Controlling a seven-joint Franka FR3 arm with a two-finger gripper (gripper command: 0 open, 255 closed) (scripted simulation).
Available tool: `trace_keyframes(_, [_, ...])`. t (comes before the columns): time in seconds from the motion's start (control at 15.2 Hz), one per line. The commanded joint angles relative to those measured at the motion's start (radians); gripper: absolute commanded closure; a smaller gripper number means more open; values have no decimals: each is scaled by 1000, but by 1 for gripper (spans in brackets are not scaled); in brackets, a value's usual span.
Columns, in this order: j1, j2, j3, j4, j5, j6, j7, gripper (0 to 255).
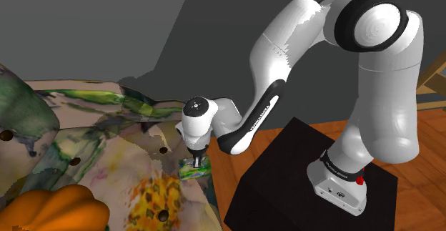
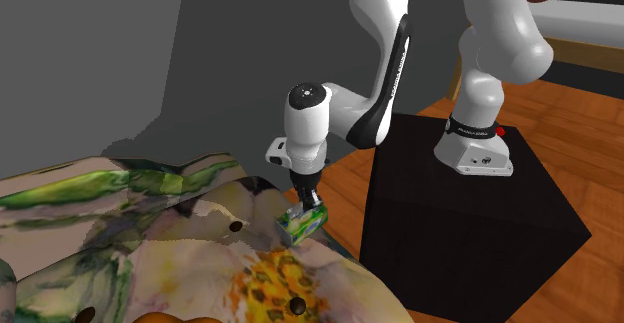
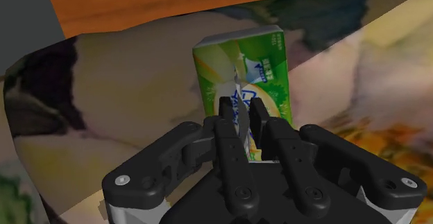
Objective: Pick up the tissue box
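Observation:
The tissue box is green with a pale printed top and a white tissue sticking out of its slot. It lies tilted at the edge of a flower-patterned cushioned surface, close to the stand. My gripper points down onto the box's top, its two fingers nearly together and clasping the raised tissue at the slot. The shoulder view shows the box under the gripper. In the second exterior view the box rests under the fingertips by the cushion's rim.
The flowered surface has dark buttons and rises into a padded back. An orange rounded object lies at the shoulder view's lower left. Wooden floor runs between cushion and black stand. Wooden furniture stands behind.

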Motion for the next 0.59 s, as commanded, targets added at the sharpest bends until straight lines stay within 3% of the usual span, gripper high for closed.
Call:
trace_keyframes(0.0, [0,1,-1,0,-1,1,0,255])
trace_keyframes(0.53, [-10,-24,15,-5,19,-18,-15,255])
